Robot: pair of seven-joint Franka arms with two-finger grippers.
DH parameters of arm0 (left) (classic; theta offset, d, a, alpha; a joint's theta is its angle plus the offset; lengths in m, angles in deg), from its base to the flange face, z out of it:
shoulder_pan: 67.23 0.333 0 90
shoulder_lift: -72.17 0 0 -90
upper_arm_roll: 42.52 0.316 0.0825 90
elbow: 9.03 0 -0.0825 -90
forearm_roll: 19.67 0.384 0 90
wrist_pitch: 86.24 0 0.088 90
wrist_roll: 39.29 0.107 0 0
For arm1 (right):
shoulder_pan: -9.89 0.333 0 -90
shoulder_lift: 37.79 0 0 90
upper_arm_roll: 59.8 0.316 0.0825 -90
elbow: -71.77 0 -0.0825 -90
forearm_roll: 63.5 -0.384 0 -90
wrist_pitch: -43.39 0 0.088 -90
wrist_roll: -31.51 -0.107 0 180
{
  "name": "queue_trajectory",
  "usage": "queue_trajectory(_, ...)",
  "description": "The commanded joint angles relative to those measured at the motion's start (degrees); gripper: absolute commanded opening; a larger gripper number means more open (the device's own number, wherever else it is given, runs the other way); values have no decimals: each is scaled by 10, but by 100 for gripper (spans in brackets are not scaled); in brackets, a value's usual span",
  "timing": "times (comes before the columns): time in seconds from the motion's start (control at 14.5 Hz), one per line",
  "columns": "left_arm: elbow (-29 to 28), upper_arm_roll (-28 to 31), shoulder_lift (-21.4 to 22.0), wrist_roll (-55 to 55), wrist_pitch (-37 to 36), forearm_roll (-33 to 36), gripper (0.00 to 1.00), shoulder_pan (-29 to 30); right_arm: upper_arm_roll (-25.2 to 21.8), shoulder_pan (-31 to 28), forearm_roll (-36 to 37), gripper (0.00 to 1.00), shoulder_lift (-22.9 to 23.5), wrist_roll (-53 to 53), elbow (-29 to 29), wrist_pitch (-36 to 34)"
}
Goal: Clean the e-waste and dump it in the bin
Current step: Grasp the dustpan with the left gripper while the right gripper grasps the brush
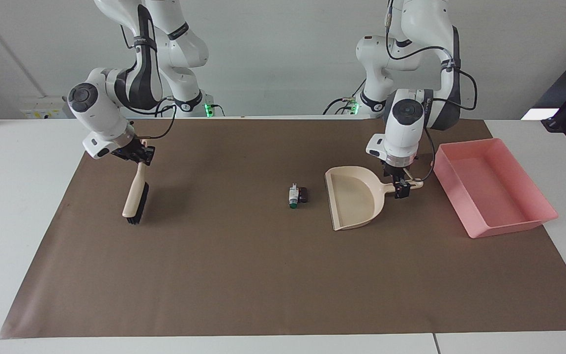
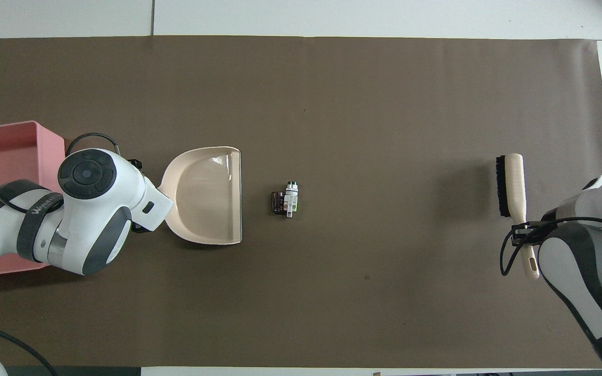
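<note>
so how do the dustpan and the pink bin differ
The dustpan is cream, rounded, with a handle; the bin is pink, rectangular, with none. The dustpan is smaller and lies beside the e-waste; the bin sits at the left arm's end of the table. Both look empty and rest on the table.
</note>
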Motion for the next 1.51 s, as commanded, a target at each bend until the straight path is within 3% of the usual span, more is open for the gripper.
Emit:
queue_trajectory(0.0, -5, -1, -5, -23, 19, 14, 84, 4, 5, 72, 1, 0, 2, -11, -64, -74)
queue_trajectory(0.07, -3, -1, -5, -27, 18, 14, 70, 3, 5, 106, 7, 0, 8, -33, -73, -77)
queue_trajectory(0.14, 5, -1, -7, -27, 16, 15, 46, 3, 6, 144, 17, 0, 8, -67, -73, -72)
queue_trajectory(0.28, 12, -1, -7, -34, 12, 15, 20, 0, 6, 224, 23, 0, 14, -157, -73, -70)
queue_trajectory(0.55, 22, -1, -3, -42, -5, 15, 1, -4, 8, 336, 13, 0, 40, -287, -76, -57)
queue_trajectory(0.83, 68, -2, -8, -37, -74, 15, 0, -5, 8, 400, -16, 0, 65, -343, -75, -33)
queue_trajectory(1.03, 70, -2, -11, -1, -86, 25, 0, -18, 8, 444, -22, 0, 95, -360, -79, -22)
queue_trajectory(1.24, 67, -2, -16, 1, -83, 45, 0, -54, 9, 474, -22, 0, 161, -374, -144, -21)
queue_trajectory(1.44, 67, -1, -41, -12, -80, 60, 0, -70, 10, 475, -48, 0, 195, -375, -176, 1)
